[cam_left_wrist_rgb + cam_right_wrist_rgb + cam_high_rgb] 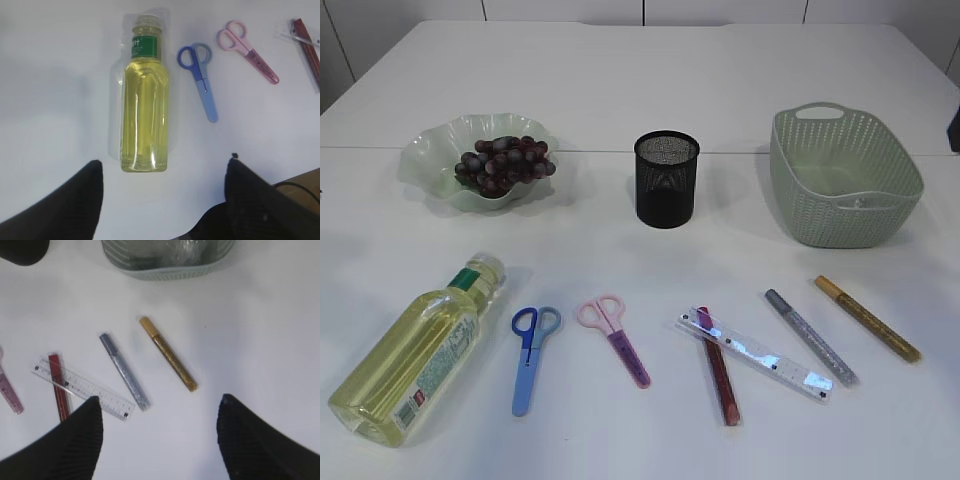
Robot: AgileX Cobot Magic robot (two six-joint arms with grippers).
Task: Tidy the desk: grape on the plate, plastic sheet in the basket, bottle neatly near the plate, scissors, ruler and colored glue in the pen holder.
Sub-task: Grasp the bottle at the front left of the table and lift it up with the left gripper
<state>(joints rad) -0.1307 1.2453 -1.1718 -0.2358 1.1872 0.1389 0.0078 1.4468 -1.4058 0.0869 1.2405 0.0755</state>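
Left pincer (162, 200) wide above bottle (144, 100), bare tabletop (55, 90) leftward.

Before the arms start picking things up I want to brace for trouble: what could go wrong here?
The bottle lies on its side and may roll when gripped. The clear ruler lies across the red glue stick, so lifting either could drag the other. The pen holder looks narrow, so long items might tip it.

A plain white table (620, 90), made of sections with a seam running across it behind the middle, fills nearly the whole scene, and a strip of pale wall panels (640, 10) divided by thin vertical joints shows along the top edge.
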